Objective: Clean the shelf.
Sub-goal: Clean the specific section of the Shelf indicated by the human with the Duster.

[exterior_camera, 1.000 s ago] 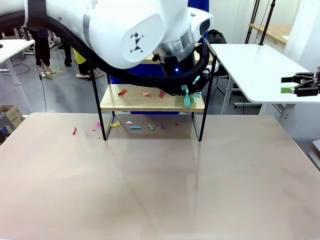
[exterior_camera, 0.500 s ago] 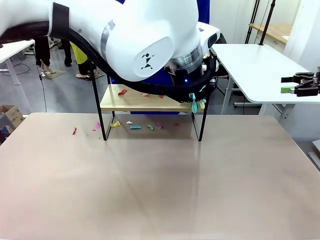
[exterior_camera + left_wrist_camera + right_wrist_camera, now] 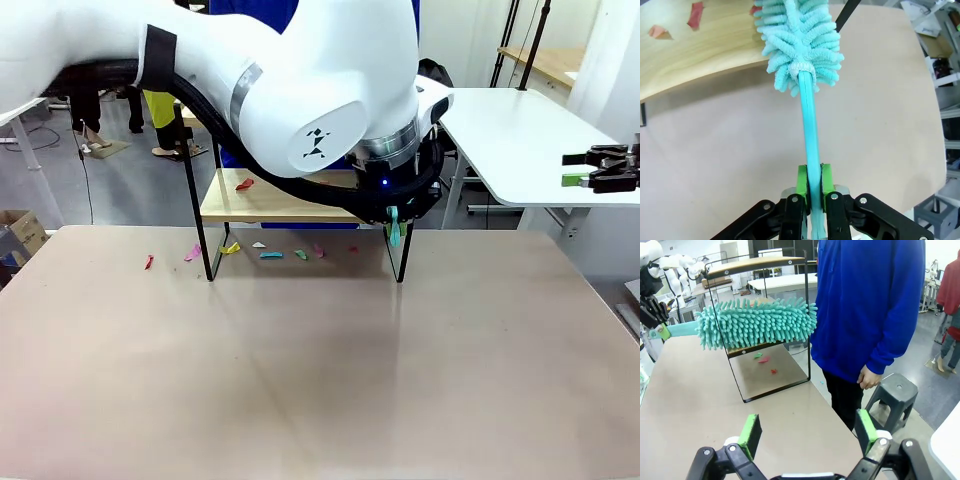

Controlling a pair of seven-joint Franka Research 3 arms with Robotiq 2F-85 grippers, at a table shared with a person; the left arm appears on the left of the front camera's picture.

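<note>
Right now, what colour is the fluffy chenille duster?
Teal; the fluffy duster shows best in right wrist view.

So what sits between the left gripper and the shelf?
The teal duster: clamped in the shut left gripper, it reaches up until its fluffy end overlaps the edge of the shelf's lower board. The left wrist view shows this.

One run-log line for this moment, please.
left gripper: shut on duster | duster head: at shelf lower-board edge | right gripper: open | paper scraps: on shelf, table
</note>
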